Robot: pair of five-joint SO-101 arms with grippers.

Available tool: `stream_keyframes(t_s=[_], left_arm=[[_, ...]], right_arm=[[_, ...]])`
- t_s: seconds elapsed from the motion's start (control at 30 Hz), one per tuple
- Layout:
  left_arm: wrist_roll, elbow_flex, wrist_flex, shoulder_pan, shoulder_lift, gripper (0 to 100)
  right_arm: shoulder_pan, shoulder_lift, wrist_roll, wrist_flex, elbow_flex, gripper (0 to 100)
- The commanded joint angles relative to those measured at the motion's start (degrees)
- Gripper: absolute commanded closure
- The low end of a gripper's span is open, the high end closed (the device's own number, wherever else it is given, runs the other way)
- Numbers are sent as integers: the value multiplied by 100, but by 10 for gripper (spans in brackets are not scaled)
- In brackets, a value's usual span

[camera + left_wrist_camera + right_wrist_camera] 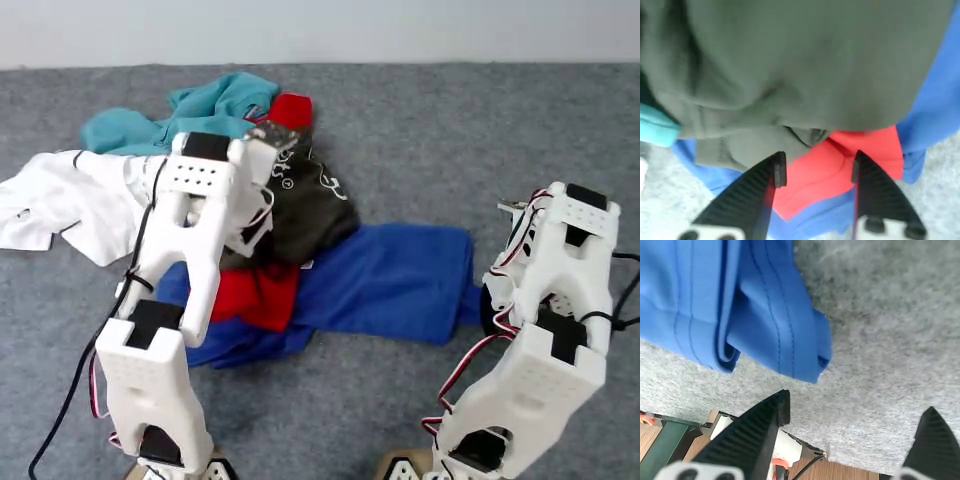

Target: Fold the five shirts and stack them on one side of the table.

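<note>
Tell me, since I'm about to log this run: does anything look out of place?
Nothing damaged, but all five shirts lie unfolded in one crumpled heap: the dark shirt over the red shirt and blue shirt, the teal shirt and white shirt bunched beside them.

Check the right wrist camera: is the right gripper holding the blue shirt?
No, the right gripper is open over the grey table, and the blue shirt lies clear of it.

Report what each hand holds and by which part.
Nothing is held: left hand open over the red fabric shirt, right hand open beside the blue fabric shirt.
</note>
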Motion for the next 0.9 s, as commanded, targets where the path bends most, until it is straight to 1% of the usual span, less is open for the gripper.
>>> stream_keyframes(t_s=[0.0, 0.07, 0.13, 0.2, 0.37, 0.57, 0.73, 0.87], left_arm=[[-79, -268, 9, -9, -35, 783], [70, -268, 185, -9, -35, 783], [369, -251, 193, -9, -35, 783], [492, -171, 176, -9, -26, 783], [475, 198, 167, 123, -26, 783], [475, 312, 176, 422, -26, 783], [422, 734, 176, 246, -26, 783], [158, 1182, 62, 0, -26, 783]], right_arm=[[-22, -356, 53, 22, -9, 604], [-31, -356, 53, -57, 114, 604], [-31, -356, 53, -321, 413, 604], [-31, -356, 53, -637, 809, 604], [-31, -356, 53, -1191, 1591, 604], [-31, -409, 53, -1200, 1670, 604], [-22, -391, 53, -1191, 1670, 604], [-22, -382, 53, -1191, 1670, 604]])
